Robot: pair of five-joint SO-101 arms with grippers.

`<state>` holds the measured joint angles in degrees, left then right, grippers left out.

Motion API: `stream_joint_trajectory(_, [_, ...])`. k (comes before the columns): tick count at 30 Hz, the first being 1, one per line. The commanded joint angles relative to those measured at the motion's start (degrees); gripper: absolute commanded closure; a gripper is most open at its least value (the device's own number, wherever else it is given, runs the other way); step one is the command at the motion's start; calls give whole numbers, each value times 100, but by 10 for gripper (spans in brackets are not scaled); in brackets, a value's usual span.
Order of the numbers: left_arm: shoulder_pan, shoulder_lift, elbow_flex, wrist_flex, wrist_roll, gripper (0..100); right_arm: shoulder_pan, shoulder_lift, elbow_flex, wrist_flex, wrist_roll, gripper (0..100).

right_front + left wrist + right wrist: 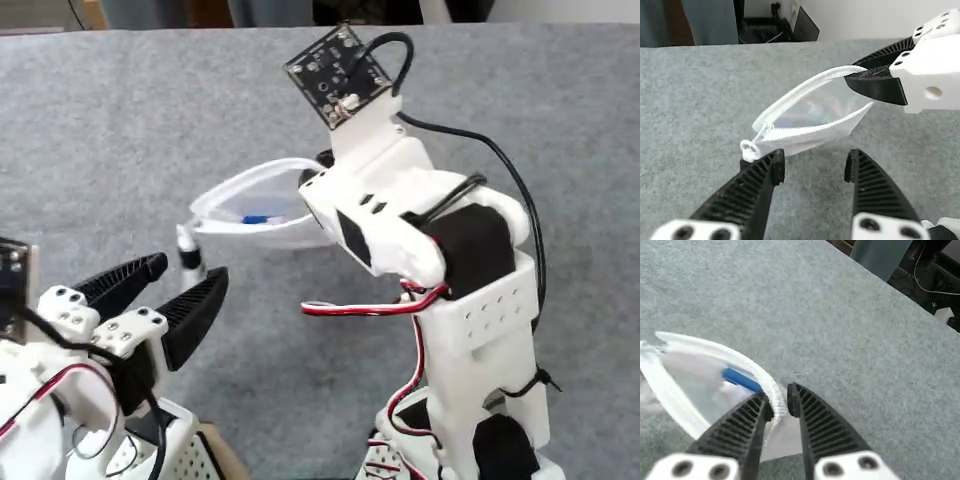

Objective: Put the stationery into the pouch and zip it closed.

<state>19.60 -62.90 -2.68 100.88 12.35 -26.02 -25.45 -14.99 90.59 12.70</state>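
Right arm: white moulded shells, black servo blocks set between. Black square circuit board mounted at far end on white bracket. Black cable run from board down right side. Red, white and black wire bundle strung under mid section. Grid of small holes seen in white plate.

Left arm: same white shells, red wire fitted near base.

Left gripper and right gripper: black tapered fingers, inner faces ribbed, fixed to white knuckles marked by dark screw holes.
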Motion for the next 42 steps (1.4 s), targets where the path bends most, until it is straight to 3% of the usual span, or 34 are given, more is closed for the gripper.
stream_joint_trajectory(1, [13,35,-4,18,-53,744,79,-119,-48,-123,-35,986])
stream_joint_trajectory(5, [-224,26,-13,9,-352,689,79,-127,-75,-114,-35,986])
stream_joint_trajectory(11, [-2097,53,-576,-9,-1204,648,79,-268,-374,141,255,986])
stream_joint_trajectory(17, [-3055,141,-646,-123,-1697,639,44,-374,-804,554,369,986])
stream_joint_trajectory(28, [-5218,167,2237,-2497,-1960,639,35,-567,-1965,1055,334,986])
stream_joint_trajectory(33, [-5174,141,3433,-2787,-2321,638,-378,-602,-1965,1055,325,986])
stream_joint_trajectory(42, [-3477,-105,3662,-1837,-2286,638,-510,-189,-2009,1046,132,986])
